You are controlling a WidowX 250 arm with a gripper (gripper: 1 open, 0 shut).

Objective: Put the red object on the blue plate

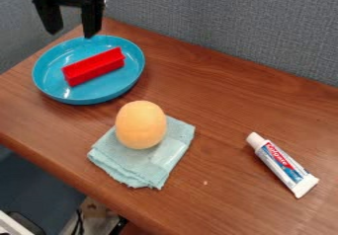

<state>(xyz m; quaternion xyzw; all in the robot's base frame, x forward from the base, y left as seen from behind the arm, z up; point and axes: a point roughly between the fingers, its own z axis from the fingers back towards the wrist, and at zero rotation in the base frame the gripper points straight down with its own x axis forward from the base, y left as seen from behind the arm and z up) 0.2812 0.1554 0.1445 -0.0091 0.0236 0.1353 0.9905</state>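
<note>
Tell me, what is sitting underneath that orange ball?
The round orange ball rests on a folded pale teal cloth, which lies on the brown wooden table. The cloth's middle, and anything beneath it, is covered.
</note>
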